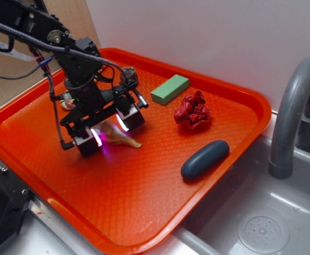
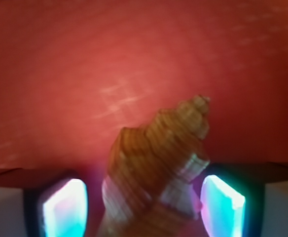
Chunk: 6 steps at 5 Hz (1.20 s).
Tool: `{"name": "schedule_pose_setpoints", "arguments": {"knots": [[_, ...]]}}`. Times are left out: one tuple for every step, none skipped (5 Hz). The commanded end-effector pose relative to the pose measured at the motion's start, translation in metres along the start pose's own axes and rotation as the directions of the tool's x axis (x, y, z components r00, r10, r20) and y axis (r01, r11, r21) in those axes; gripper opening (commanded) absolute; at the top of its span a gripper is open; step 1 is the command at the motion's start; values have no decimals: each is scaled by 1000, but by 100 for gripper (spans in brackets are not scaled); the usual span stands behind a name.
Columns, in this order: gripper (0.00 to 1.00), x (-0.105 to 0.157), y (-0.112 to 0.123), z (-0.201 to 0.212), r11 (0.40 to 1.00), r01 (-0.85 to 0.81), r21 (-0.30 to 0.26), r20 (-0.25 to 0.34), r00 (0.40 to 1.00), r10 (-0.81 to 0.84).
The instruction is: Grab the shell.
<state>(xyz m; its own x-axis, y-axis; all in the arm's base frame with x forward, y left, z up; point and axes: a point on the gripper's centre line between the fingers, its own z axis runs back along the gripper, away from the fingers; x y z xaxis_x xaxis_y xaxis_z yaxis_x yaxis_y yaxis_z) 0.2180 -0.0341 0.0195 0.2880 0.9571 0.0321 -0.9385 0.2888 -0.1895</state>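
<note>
One shell: shell [image 2: 156,173] lies on the orange tray [image 1: 144,212].
Jaws: open, one lit pad [image 2: 65,210] on each side of it.
Contact: right pad near touching; cannot tell.

I'm looking at what reads as a kitchen sink station set up for robot trials: a stainless steel sink basin [image 1: 282,212] with a perforated round drain [image 1: 263,232] and a curved grey faucet [image 1: 293,117] on my right, a textured orange plastic cafeteria tray [image 1: 144,212] beside it, plain white wall [image 1: 208,37] behind.
</note>
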Motion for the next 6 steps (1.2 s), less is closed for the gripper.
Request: {"name": "schedule_pose_setpoints", "arguments": {"knots": [[0,19,1,34,982,187,-9,106,977,-185],[0,29,-13,60,958,286,16,170,943,-285],[0,39,-48,97,884,461,84,85,880,-467],[0,40,-76,135,782,624,7,-5,782,-623],[0,38,-91,176,610,792,-10,-44,609,-792],[0,40,-90,205,512,859,8,-16,512,-859]]}}
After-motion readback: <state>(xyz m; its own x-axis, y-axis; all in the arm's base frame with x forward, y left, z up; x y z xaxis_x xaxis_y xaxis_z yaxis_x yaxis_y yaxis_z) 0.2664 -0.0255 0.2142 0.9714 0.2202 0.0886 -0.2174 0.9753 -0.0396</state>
